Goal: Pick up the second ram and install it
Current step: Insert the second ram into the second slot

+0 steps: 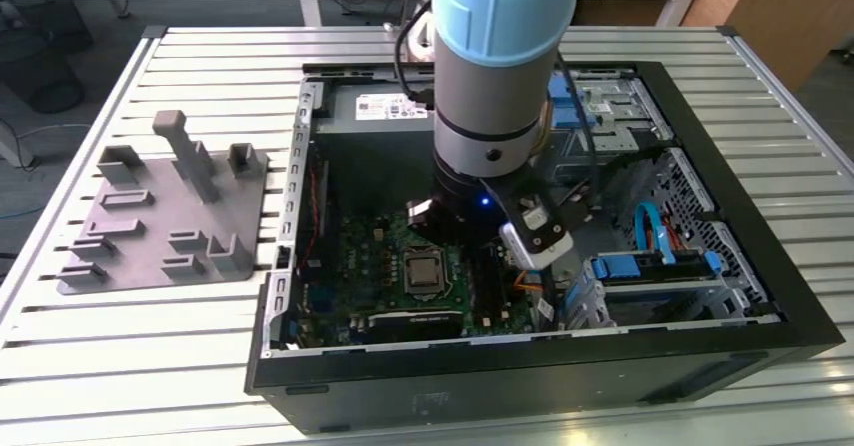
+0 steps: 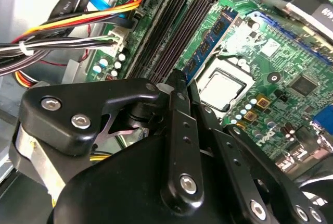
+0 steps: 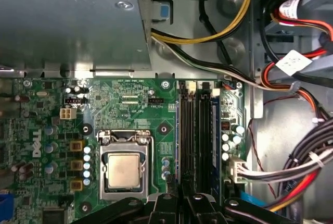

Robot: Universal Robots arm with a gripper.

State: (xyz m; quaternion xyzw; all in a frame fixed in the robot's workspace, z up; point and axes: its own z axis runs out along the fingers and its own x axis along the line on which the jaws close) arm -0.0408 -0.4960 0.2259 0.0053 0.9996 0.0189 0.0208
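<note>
The second ram (image 2: 208, 41), a blue-green stick with black chips, stands upright in the black memory slot nearest the processor socket (image 2: 221, 86). In the first wrist view it shows as a thin blue edge (image 3: 180, 140) beside the other slots. My gripper (image 2: 177, 75) is inside the computer case, with its black fingers pressed together right over the near end of that stick. Nothing shows between them, and I cannot tell whether they touch the stick. In the exterior view the gripper (image 1: 461, 231) hangs low over the motherboard under the arm's wrist.
The open computer case (image 1: 534, 376) lies on a slatted metal table. A grey fixture plate (image 1: 147, 236) with upright posts sits at the exterior view's left. Cable bundles (image 2: 67, 31) run beside the slots. A drive cage (image 1: 661, 266) and the power supply (image 3: 67, 21) crowd the board.
</note>
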